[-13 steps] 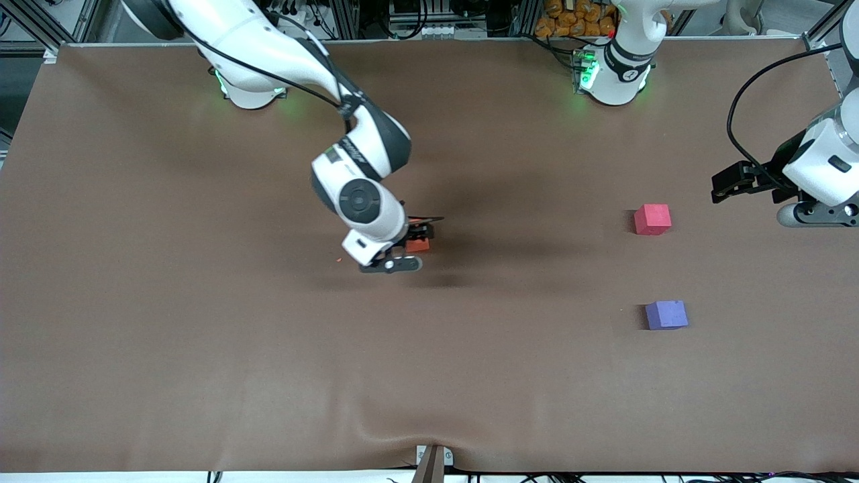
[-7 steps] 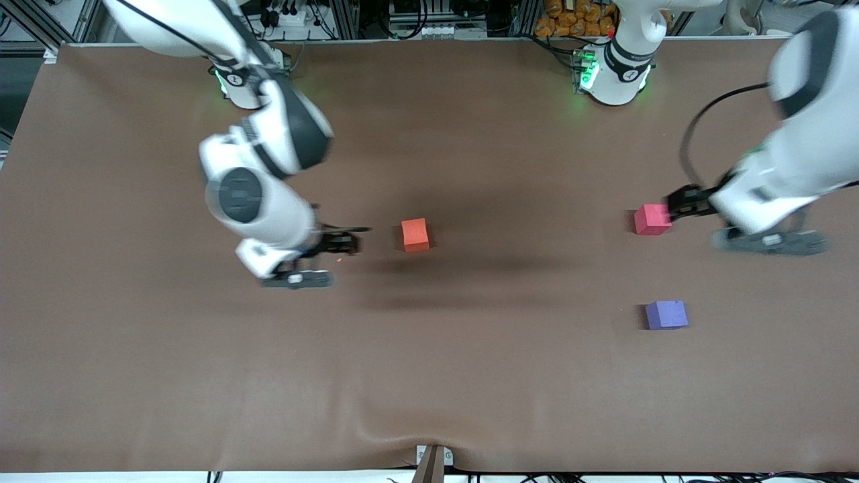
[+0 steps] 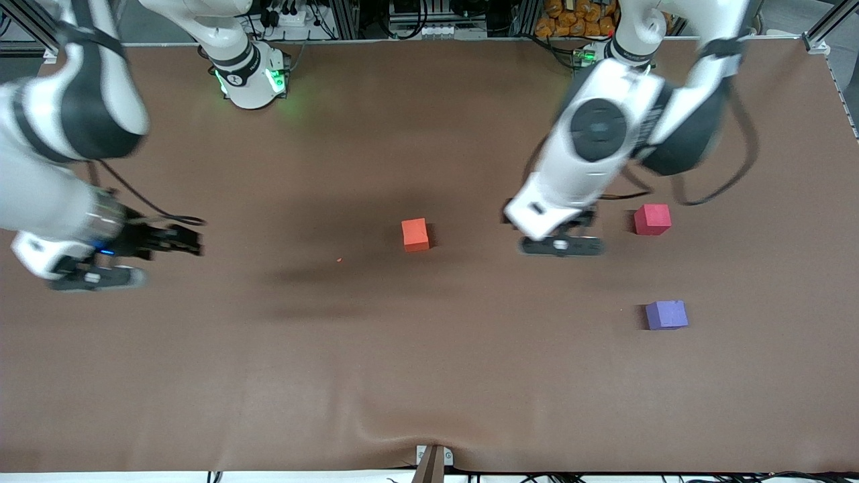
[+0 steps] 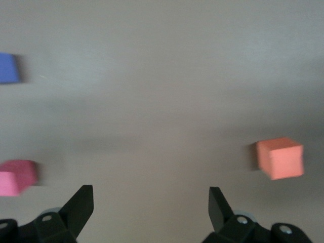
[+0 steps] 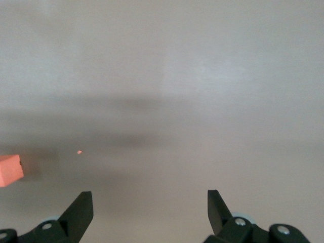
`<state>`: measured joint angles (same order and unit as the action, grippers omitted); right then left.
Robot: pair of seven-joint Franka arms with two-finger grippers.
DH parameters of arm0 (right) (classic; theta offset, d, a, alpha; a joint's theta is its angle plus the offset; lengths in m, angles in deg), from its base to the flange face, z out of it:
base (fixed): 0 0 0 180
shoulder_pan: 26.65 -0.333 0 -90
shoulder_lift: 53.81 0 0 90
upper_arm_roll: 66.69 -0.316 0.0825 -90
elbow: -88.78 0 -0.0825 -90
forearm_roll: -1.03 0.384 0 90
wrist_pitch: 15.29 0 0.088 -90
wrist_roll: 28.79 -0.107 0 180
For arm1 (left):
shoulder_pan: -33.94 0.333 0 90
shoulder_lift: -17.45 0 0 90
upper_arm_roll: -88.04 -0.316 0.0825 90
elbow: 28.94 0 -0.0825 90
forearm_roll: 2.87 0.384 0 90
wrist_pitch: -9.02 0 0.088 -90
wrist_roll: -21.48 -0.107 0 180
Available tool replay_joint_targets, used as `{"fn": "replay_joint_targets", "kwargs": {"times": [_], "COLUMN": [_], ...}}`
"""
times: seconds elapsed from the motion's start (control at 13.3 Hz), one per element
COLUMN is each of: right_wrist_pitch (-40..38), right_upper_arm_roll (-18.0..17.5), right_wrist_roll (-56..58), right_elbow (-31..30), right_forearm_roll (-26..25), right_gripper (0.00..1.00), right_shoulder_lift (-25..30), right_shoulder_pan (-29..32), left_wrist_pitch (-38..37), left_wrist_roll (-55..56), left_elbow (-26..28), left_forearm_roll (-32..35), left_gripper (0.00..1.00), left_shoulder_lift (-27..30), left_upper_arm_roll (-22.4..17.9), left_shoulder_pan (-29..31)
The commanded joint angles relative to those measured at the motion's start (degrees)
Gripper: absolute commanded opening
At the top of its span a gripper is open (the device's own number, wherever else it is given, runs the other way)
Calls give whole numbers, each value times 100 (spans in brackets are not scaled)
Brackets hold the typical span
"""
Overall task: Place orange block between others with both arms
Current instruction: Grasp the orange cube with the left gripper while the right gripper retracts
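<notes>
The right gripper (image 3: 176, 241) hangs open and empty over bare table (image 3: 429, 376). The orange block (image 3: 415, 235), a cube with no long axis, sits squarely mid-table. The left gripper (image 3: 560, 231), fingers spread, hovers between it and the pinkish-red cube (image 3: 652, 219); the purple cube (image 3: 666, 314) lies nearer the camera.

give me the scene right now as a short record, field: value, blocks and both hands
orange block: on the table mid-length, untouched
pinkish-red block: toward the left arm's end of the table
purple-blue block: nearer the front camera than the pinkish-red block, a gap between them
left hand: open, empty, over the table between the orange and pinkish-red blocks
right hand: open, empty, over the right arm's end of the table
orange block between the others: not yet
</notes>
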<state>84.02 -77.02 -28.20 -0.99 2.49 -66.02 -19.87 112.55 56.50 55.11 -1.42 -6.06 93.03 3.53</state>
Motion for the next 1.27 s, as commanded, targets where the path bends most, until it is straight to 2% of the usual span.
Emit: {"fn": "replay_joint_targets", "kwargs": {"times": [0.0,0.3,0.38,0.53,0.6,0.75,0.82,0.97,1.05,1.12,1.2], "right_wrist_pitch": [-516,-834,-922,-1150,-1334,-1520,-1521,-1529,-1529,-1564,-1669], "right_upper_arm_roll": [-135,-118,-126,-100,-13,591,786,884,1006,1147,1235], "right_wrist_roll": [126,309,372,346,285,22,3,-32,-180,-373,-497], "right_elbow": [-207,-163,-154,-146,-128,-23,-14,-14,-14,65,196], "right_forearm_roll": [-41,-93,-259,-409,-418,-340,-313,-208,-103,-15,-6], "right_gripper": [100,100,100,100,100,100,100,100,100,100,100], "right_shoulder_lift": [542,903,1000,1202,1211,1264,1273,1317,1317,1308,1300], "right_shoulder_pan": [244,271,271,219,123,-333,-449,-485,-511,-555,-651], "left_wrist_pitch": [376,1745,2089,2276,2294,2399,2400,2400,2426,2496,2505], "left_wrist_roll": [1213,2437,2613,2677,2712,2712,2703,2694,2694,2694,2599], "left_elbow": [-440,-713,-748,-758,-749,-723,-731,-722,-722,-722,-714], "left_forearm_roll": [40,40,40,40,40,48,57,66,75,66,66], "left_gripper": [100,100,100,100,100,100,100,100,93,71,37], "left_shoulder_lift": [-723,-1777,-2006,-2263,-2359,-2483,-2553,-2624,-2667,-2703,-2720], "left_upper_arm_roll": [-69,-69,-69,-69,-69,-78,-78,-78,-78,-78,-78], "left_shoulder_pan": [-691,-1220,-1335,-1511,-1581,-1696,-1714,-1749,-1749,-1749,-1749]}}
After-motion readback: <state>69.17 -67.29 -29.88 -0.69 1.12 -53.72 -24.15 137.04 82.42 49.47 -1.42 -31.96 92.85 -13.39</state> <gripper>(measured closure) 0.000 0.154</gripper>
